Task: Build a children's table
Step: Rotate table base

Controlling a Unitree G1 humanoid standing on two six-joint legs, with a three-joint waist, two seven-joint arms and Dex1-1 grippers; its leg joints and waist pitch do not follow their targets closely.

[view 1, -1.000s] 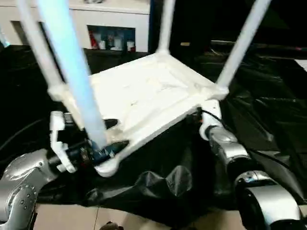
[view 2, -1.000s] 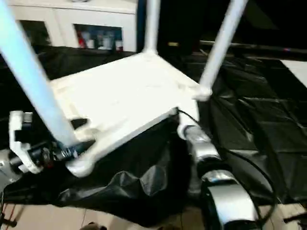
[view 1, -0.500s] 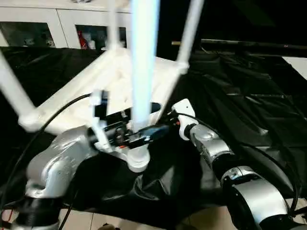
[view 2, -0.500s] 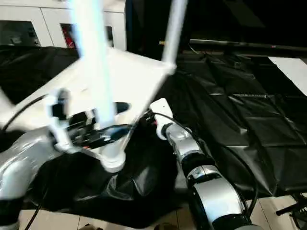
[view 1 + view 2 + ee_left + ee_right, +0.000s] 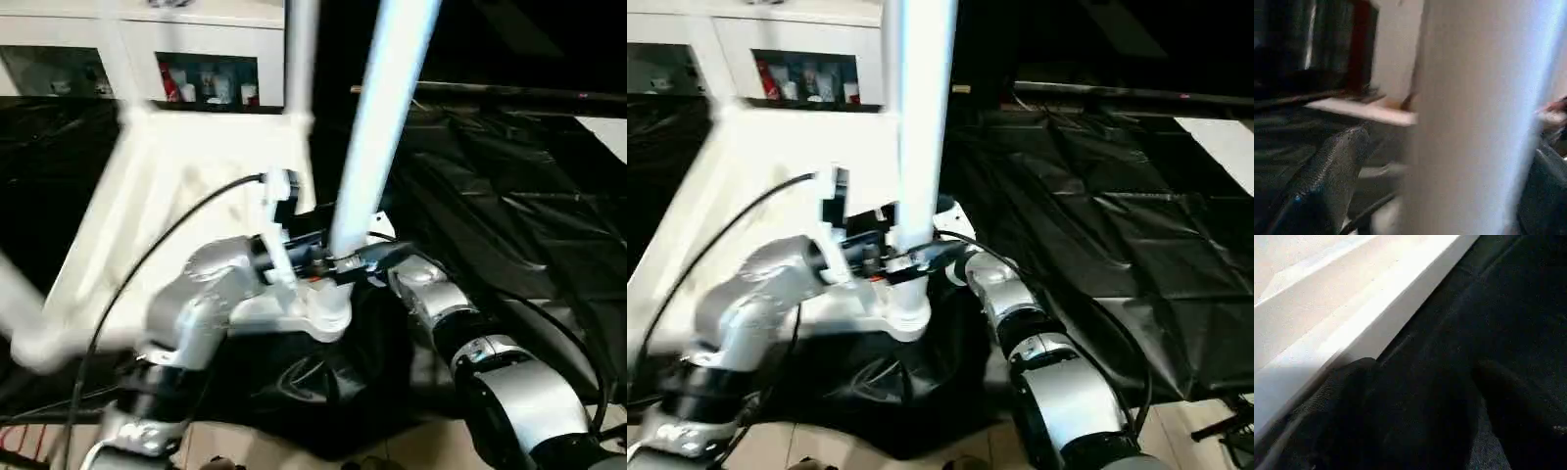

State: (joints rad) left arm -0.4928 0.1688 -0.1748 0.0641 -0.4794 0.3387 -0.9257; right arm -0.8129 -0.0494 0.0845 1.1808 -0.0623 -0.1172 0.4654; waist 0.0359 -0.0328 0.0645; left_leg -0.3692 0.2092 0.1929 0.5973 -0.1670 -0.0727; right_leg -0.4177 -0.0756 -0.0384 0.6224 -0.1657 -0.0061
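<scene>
The near table leg [image 5: 377, 127] runs off the top edge above the left gripper [image 5: 355, 257]. The tabletop [image 5: 176, 186] beside it is motion-blurred, its ribs unreadable.

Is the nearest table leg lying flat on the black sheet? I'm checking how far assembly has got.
No: the nearest leg stands up from the table's corner socket, with the left gripper around its base.

**Black-sheeted work surface**

You have a work surface draped in crumpled black plastic sheeting [image 5: 509, 186], its creases catching the light. The white children's table [image 5: 186, 196] sits on it upside down, legs pointing up, its near corner reaching the front edge, where the sheet hangs in folds toward the pale tiled floor [image 5: 1205, 441]. The right stretch of sheeting lies bare
</scene>
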